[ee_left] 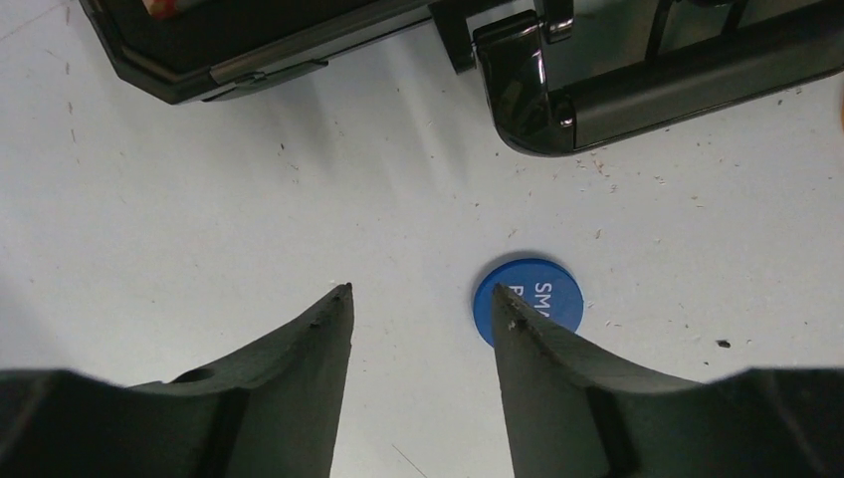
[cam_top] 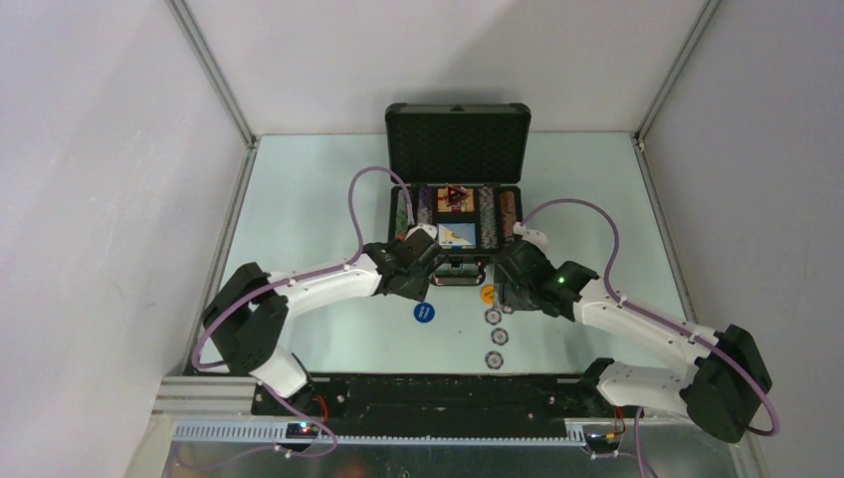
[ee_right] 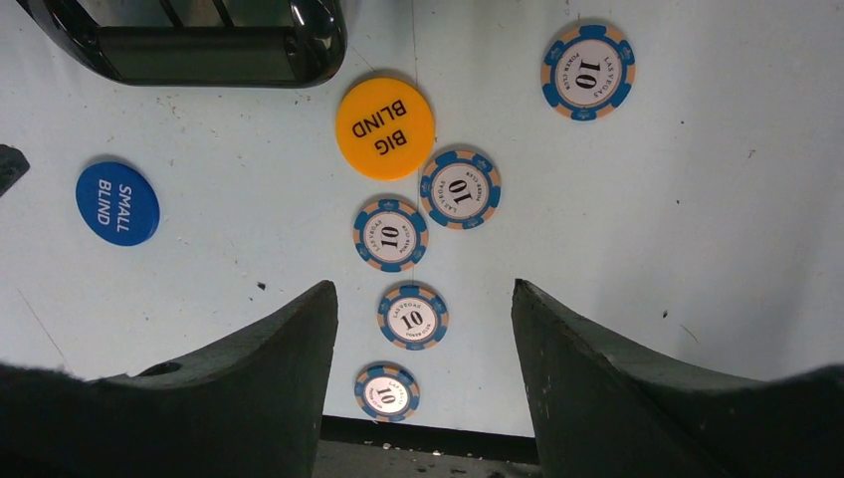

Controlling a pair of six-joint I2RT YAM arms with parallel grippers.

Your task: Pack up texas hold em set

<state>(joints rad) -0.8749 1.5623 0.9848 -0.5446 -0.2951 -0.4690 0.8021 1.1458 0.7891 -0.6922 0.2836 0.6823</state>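
The dark briefcase [cam_top: 398,214] lies open at the back of the table, lid [cam_top: 458,139] upright, with chip rows, a card box and a triangular marker [cam_top: 453,196] inside. In front of it lie a blue "small blind" button [ee_left: 542,289], an orange "big blind" button [ee_right: 384,127] and several blue-striped "10" chips [ee_right: 460,188]. My left gripper [ee_left: 426,304] hangs open over bare table, its right fingertip [ee_left: 518,334] overlapping the blue button's edge in the left wrist view. My right gripper [ee_right: 423,289] is open above the chips, and two chips show on the table between its fingers.
The case's black handle [ee_left: 647,90] juts toward the arms, close to both grippers. The table's near edge and a black rail [cam_top: 428,393] run just in front of the nearest chip [ee_right: 386,390]. White walls close in the left, right and back sides.
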